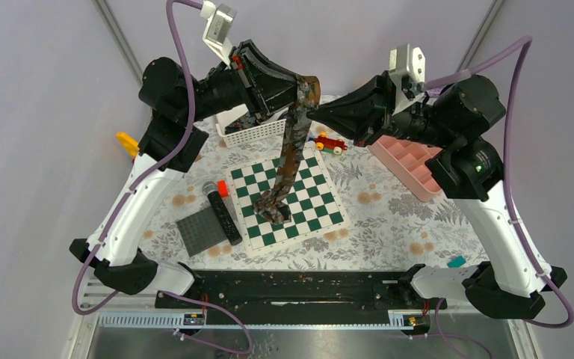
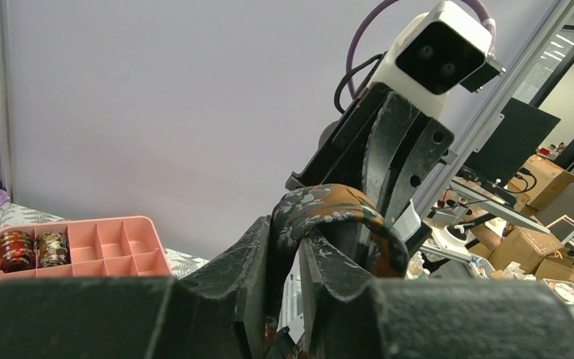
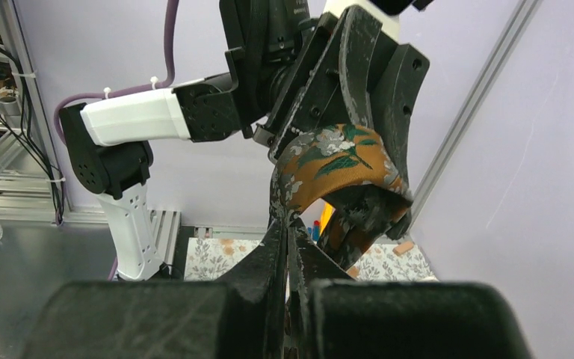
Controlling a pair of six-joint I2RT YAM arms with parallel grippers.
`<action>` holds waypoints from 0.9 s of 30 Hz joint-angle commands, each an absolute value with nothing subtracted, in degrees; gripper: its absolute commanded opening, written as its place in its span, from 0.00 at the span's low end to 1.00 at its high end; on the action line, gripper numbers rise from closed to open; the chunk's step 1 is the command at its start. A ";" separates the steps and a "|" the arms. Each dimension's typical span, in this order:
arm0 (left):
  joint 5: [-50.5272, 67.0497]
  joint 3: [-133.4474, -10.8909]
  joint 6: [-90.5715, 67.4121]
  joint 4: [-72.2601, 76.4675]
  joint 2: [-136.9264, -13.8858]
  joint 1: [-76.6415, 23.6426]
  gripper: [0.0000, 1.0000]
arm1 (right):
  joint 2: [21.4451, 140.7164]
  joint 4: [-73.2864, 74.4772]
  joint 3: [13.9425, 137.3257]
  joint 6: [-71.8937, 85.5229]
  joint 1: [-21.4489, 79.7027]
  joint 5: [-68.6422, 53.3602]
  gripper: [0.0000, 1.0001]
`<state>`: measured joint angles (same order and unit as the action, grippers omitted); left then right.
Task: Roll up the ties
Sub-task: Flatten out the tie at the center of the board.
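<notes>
The floral-clothed desk (image 1: 389,224) lies well below the work: the left arm (image 1: 172,112) and right arm (image 1: 463,120) are raised and meet high above the chequered mat (image 1: 321,202), with the pink tray (image 1: 411,161) off to the right. Between them hangs the tie (image 1: 288,161), a brown-rust floral strip. Its upper end is looped across the two pincers and its tail drops until the tip rests on the mat. The right pincer (image 3: 290,239) is clenched on the fabric just below the loop. The left pincer (image 2: 288,239) has the strip in its narrow gap, but I cannot tell whether it is pinching or letting go. This looks like the first turn of the roll, so one pincer should hold firm before the other regrips, or the loop will spring open. Keep the edges stacked square, wind with light tension, and let the tail feed up freely without snagging the mat. Aim for the tightness of the two finished coils (image 2: 16,250) sitting in the tray's end compartments.
</notes>
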<state>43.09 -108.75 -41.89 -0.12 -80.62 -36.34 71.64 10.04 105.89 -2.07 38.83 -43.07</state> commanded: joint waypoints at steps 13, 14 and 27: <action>44.75 -105.39 -42.36 7.40 -77.55 -38.03 0.22 | 74.76 10.43 112.77 -0.60 38.62 -44.82 0.00; 44.73 -105.02 -42.36 7.65 -77.43 -38.18 0.22 | 74.79 10.40 112.84 -0.54 38.61 -44.82 0.00; 45.21 -101.68 -43.77 11.51 -76.19 -38.32 0.23 | 74.58 10.43 111.93 -0.70 38.63 -44.43 0.00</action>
<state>43.66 -101.82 -42.78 6.26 -78.46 -38.02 74.85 11.57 110.72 -1.19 38.83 -44.18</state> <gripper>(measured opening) 0.222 0.020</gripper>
